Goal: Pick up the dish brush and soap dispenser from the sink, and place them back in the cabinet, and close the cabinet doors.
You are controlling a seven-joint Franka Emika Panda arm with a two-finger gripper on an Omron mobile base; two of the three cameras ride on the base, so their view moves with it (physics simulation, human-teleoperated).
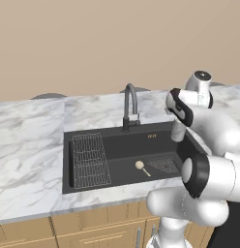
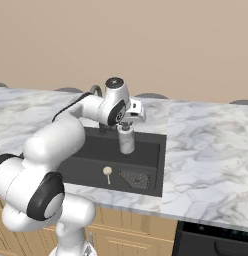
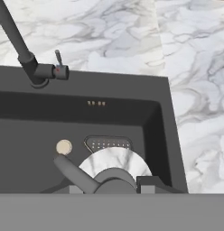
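I have the two-finger gripper (image 2: 127, 126) clamped on the grey-white marbled soap dispenser (image 2: 126, 141), hanging upright above the black sink (image 2: 155, 165) for the cabinet trip, cream-headed dish brush (image 2: 107, 171) at seven o'clock.

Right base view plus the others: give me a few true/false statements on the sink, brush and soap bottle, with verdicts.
1. The gripper holds the grey-white marbled soap dispenser bottle by its top. True.
2. The cream round-headed dish brush lies on the marble counter. False: it lies on the floor of the black rectangular sink.
3. The wire grid rack sits at the sink's left end in the left base view. True.
4. The dark gooseneck faucet stands at the sink's front edge. False: behind it, wall side.
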